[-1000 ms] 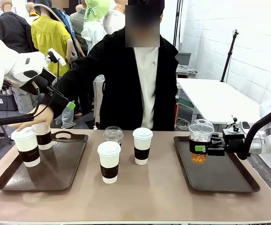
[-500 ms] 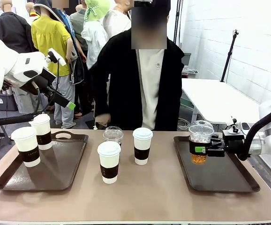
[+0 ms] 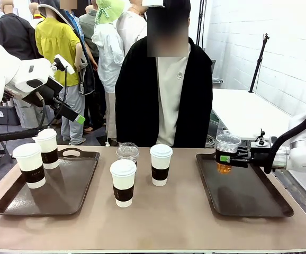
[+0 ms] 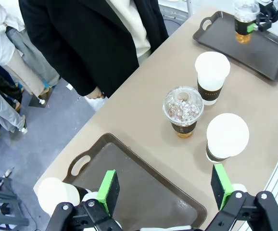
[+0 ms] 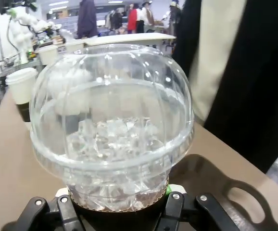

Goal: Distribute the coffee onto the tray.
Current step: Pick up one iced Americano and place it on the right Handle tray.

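Evidently right end effector [image 3: 226, 159] grips the dome-lidded cup [image 3: 227, 144] at its sleeve [image 5: 117, 217], sensible since thin plastic likely buckles and the drink sloshes; left end effector [image 4: 165, 190] gapes empty.

We see bare room over most of the left tray [image 3: 63, 193]; two white cups [image 3: 30, 165] crowd its far left corner. Three middle cups [image 3: 123, 182] cluster on the table [image 3: 158, 227], with open gaps either side. The right tray [image 3: 248, 203] lies bare save its far left corner, where the right gripper [image 3: 224, 159] clamps a domed cup [image 3: 227, 144].
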`<state>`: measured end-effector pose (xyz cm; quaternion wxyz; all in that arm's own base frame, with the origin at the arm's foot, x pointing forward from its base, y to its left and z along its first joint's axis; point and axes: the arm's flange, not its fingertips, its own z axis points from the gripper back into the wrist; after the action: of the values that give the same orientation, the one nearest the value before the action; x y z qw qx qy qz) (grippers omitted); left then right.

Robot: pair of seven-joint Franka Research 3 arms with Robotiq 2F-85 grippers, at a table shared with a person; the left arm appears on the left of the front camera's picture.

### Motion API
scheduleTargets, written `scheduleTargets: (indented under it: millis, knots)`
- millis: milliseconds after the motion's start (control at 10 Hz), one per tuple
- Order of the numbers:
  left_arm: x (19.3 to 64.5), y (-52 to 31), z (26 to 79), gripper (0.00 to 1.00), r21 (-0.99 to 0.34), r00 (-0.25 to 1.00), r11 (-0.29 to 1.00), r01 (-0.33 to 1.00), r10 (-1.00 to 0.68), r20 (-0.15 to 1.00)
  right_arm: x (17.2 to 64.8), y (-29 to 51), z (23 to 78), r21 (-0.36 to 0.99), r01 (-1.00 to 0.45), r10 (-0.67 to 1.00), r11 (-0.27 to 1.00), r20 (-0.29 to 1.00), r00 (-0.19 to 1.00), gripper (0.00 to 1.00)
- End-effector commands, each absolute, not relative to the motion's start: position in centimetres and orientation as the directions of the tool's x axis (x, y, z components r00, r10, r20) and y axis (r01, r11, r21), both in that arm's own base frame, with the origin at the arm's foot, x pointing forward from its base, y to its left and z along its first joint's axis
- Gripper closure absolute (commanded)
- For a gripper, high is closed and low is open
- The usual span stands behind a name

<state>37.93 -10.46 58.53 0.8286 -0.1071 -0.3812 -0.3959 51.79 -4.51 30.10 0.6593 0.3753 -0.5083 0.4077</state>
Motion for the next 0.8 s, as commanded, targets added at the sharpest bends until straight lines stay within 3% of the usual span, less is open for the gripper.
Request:
scheduleTargets:
  millis: [0,700]
  knots:
    - [38.0,-10.4,58.5,0.00,0.115,0.403,0.667,0.736,-0.569,0.717,54.3,-4.9,28.6,0.041,-0.900,0.138,0.435,0.984,0.112,0.38]
    - [38.0,-10.4,58.5,0.00,0.115,0.403,0.667,0.736,-0.569,0.717,57.8,-5.7,25.1,-0.044,-0.885,0.162,0.463,0.986,0.036,0.38]
